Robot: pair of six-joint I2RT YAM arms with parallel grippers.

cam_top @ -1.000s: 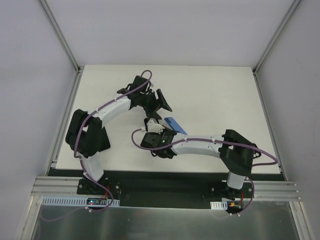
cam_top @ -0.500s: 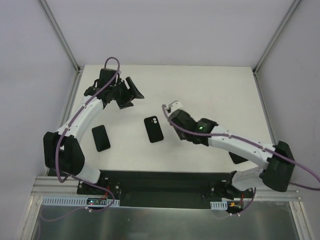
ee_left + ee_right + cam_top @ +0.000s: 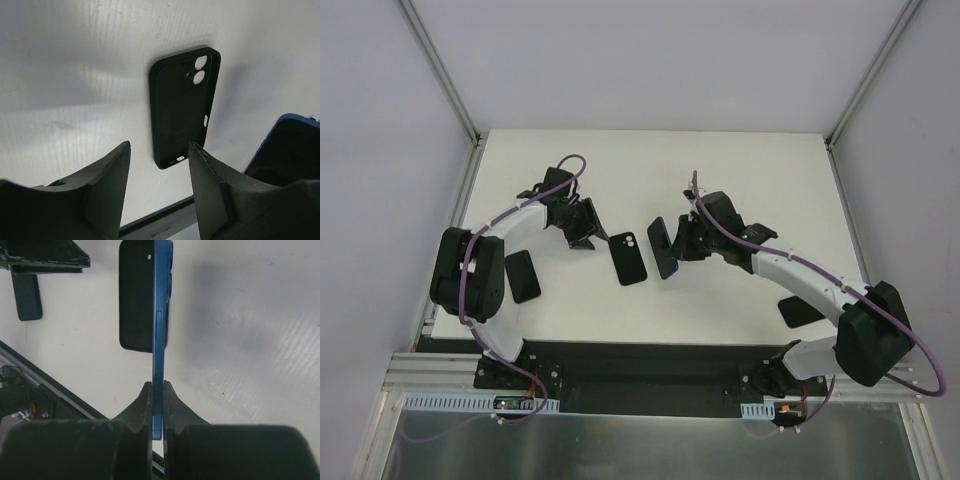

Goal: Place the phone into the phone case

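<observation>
- Half a second earlier the left fingers [image 3: 107, 185] were a little farther out. They had since come in beside the phone case [image 3: 628, 258], spread apart and holding nothing.
- The case lay flat on the counter, empty.
- The right fingers [image 3: 142, 412] pinched the phone [image 3: 159, 340] on edge (blue edge showing), just right of the case.
- Only the right wrist view showed the phone's side button.

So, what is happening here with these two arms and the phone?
The right arm's fingers are clamped on the blue phone, holding it on its edge just beside the black phone case, which lies flat on the table. The left arm's fingers hover apart near the case and hold nothing. The phone is not yet in the case.
</observation>
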